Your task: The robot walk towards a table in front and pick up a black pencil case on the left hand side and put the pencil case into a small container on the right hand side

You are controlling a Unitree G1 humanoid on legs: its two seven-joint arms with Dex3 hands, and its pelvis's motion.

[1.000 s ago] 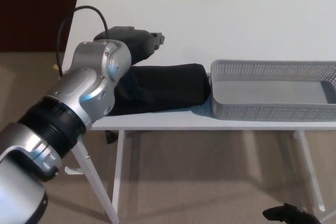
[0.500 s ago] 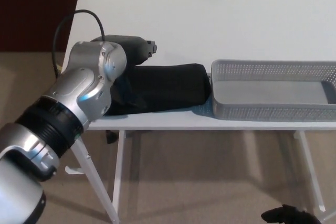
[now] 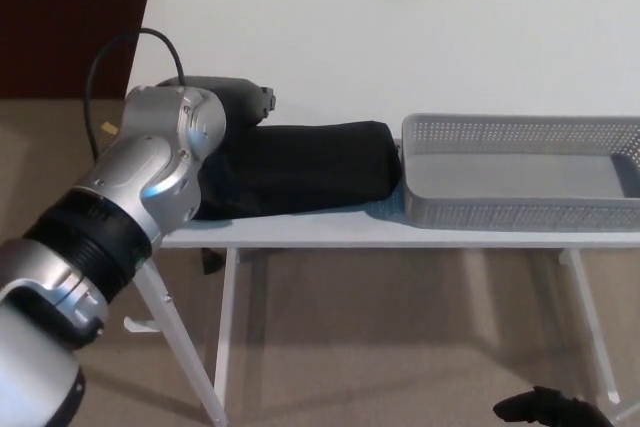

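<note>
Now the black pencil case (image 3: 310,167) lies flat on the white table (image 3: 400,37), close to the front edge and on the left half. Its long side runs from left to right, along the table edge. One short end points at the robot's left arm (image 3: 150,172), and the other points at the grey container (image 3: 520,209). That right end is just beside the container's left wall, maybe touching it; I cannot tell which. The left hand (image 3: 235,102) is at the back left part of the case. The big silver wrist is in the way, so I cannot tell if the hand is open or closed, but it is not holding the case. I think the step now is to get a good hold on the case. To do it well, the hand should close across the narrow way of the case, not along the long way. It should also be nearer the middle, so the ends do not droop. The case looks soft, so the hold should be firm. The container is very near, so the case should go up above the wall first and then move right. Both long sides run the same way, so no turning should be needed. A small dark shape low on the right may be the right hand (image 3: 540,407); I cannot tell if it is open or closed.
</note>
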